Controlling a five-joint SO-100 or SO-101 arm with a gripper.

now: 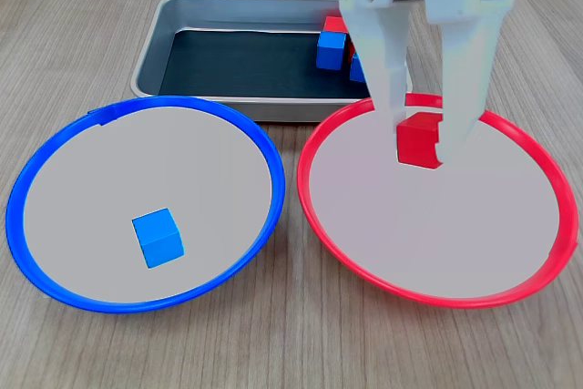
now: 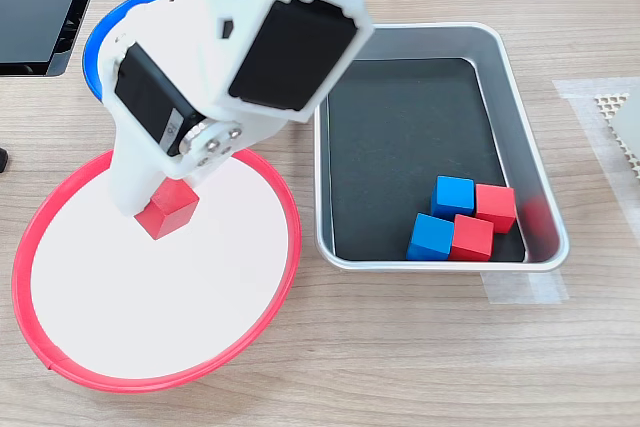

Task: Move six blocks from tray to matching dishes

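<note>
A red block (image 1: 420, 138) is held between the fingers of the gripper (image 1: 421, 145), raised well above about the middle of the red dish (image 1: 547, 170). One blue block (image 1: 158, 237) lies in the blue dish (image 1: 27, 179), at the first exterior view's left. Four blocks are left in the tray (image 2: 520, 107), two blue (image 2: 452, 194) and two red (image 2: 496, 206), packed touching in one corner.

If the fingers are opened while the block is still raised, it may bounce or roll toward the sloped rim. The packed cluster may be harder to grip singly, and neighbours could be nudged.

In the second exterior view the blue dish is mostly hidden behind the arm, and the fingertips are covered. In the first exterior view the tray blocks are partly blocked by the gripper.
</note>
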